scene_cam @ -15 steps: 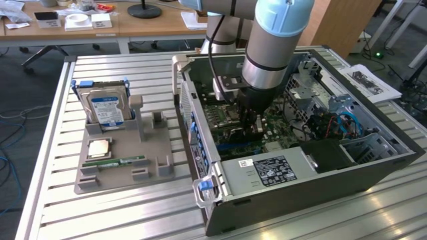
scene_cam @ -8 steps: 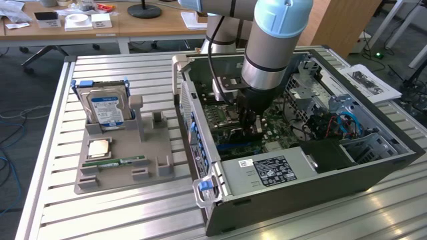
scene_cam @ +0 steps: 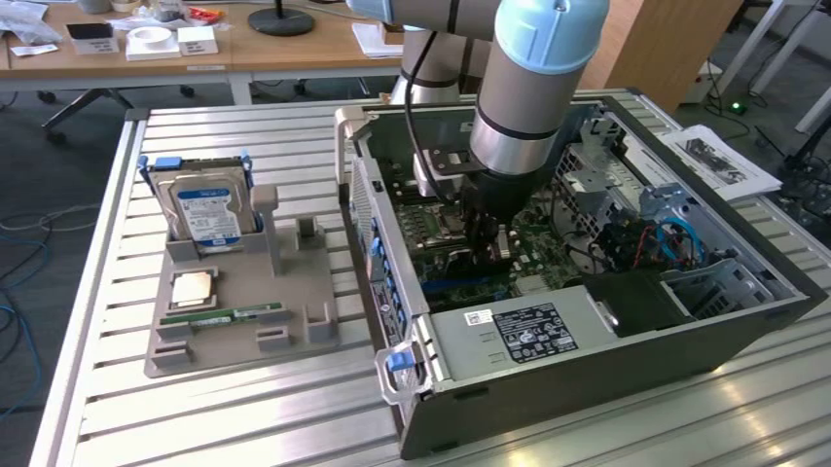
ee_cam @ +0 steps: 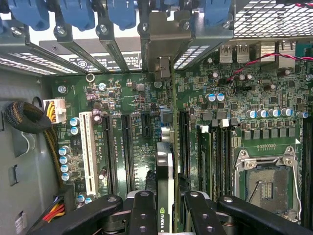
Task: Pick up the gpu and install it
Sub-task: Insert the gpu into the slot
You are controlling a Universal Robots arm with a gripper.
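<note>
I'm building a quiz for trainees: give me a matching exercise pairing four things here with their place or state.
1 gpu
2 hard drive
3 memory stick
4 processor socket

A lying flat on the grey holder
B empty, on the motherboard
C upright in the grey holder
D in the gripper, over the motherboard

Pairs: 1-D, 2-C, 3-A, 4-B

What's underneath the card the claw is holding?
The green motherboard with its long slots lies under the gpu in the claw. The spot right beneath is hidden by the card itself.
</note>
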